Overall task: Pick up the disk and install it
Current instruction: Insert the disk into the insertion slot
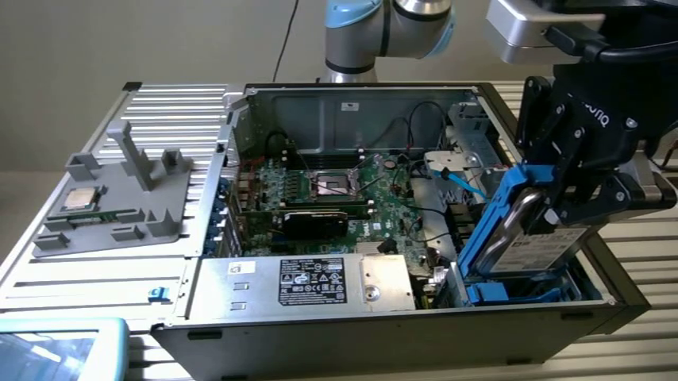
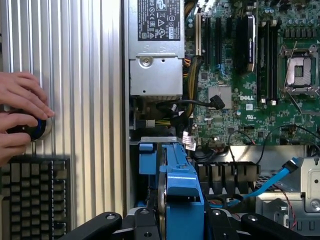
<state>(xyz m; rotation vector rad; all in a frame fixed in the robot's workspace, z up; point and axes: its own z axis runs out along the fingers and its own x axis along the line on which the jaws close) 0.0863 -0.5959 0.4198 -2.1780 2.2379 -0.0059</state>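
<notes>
The disk point(image 1: 529, 242), a silver-grey drive with a white label in a blue carrier frame point(image 1: 496, 214), stands on edge and tilted. Its lower end is inside the blue drive bay point(image 1: 519, 292), at the front corner of the open computer case on the exterior view's right. My gripper point(image 1: 567, 208) is shut on the disk's upper part from above. In the wrist view the blue carrier point(image 2: 182, 192) runs between my two black fingers point(image 2: 142, 220), and the gripper point(image 2: 182, 222) clamps it on both sides.
The motherboard point(image 1: 339, 190) lies inside the case, with the silver power supply box point(image 1: 317, 282) in front of it. A blue cable point(image 2: 277, 177) lies beside the bay. A grey fixture point(image 1: 117, 198) with a square chip point(image 1: 82, 198) sits left. A person's hands point(image 2: 20, 100) rest near a keyboard point(image 2: 32, 195).
</notes>
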